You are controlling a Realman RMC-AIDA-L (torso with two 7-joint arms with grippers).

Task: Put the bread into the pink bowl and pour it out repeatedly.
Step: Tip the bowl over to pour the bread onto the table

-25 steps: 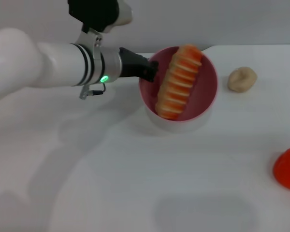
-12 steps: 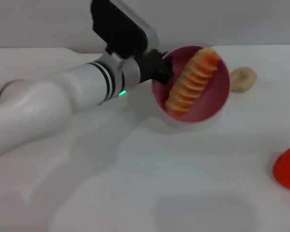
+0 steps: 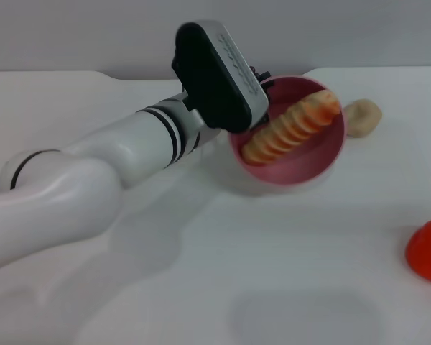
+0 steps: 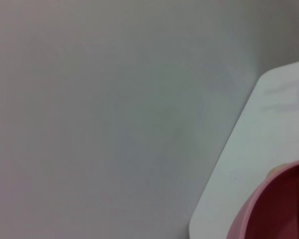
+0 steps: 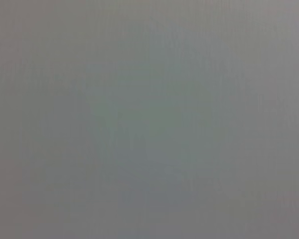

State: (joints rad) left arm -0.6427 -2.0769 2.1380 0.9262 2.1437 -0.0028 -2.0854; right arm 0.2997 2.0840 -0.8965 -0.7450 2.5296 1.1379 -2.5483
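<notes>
While the left gripper (image 3: 262, 85) is tipping the pink bowl (image 3: 294, 165) further than a moment ago, the bread (image 3: 293, 126) is lying inside it.

Its fingers are partly hidden behind the wrist housing but nearly shut, and the bowl is lifting at their side. The loaf is sliding lower, ridges up. Beyond the bowl, away from the gripper, a beige bun (image 3: 363, 117) is resting; a red thing (image 3: 427, 250) is sitting well apart.

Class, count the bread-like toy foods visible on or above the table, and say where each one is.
2. The bread lies inside the tilted pink bowl; the small beige bun sits on the table beside it, on the robot's right. None looks hidden.
</notes>
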